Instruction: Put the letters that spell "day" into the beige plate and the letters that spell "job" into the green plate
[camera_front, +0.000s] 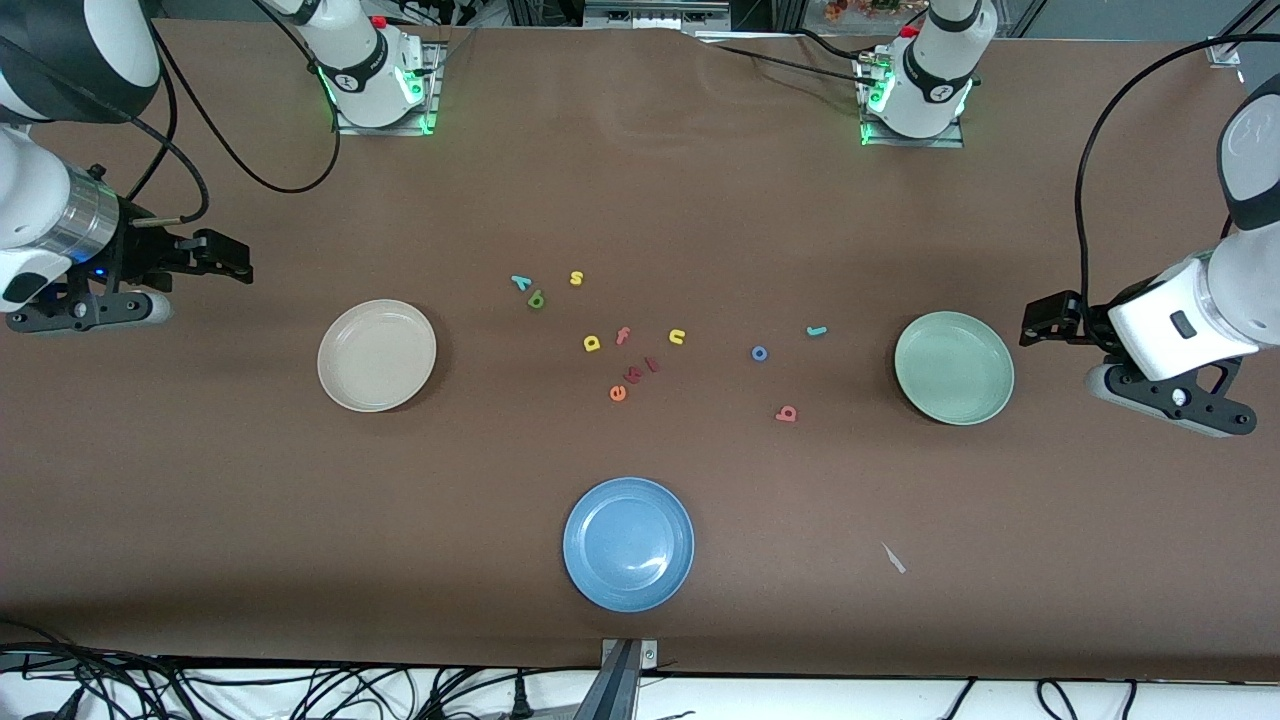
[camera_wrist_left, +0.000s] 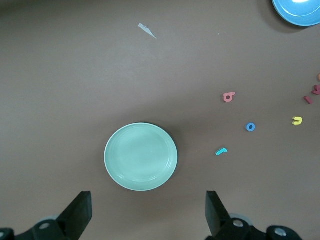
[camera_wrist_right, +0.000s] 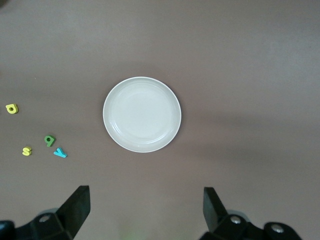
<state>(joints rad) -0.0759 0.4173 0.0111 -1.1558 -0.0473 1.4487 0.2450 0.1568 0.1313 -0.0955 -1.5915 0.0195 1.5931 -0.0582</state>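
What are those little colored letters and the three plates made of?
The letters, like the yellow d and red b, look like matte foam: thick, dull, no shine. The beige plate, green plate and blue plate look smooth, glazed ceramic or hard plastic; the blue one reflects light.

Glossy blue plate (camera_front: 628, 543); matt brown table (camera_front: 200, 500).

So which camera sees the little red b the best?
The left wrist view: the salmon-red b looks biggest there, lying flat on bare table with nothing covering it. The front view shows the same b smaller, near the green plate. The right wrist view doesn't show it.
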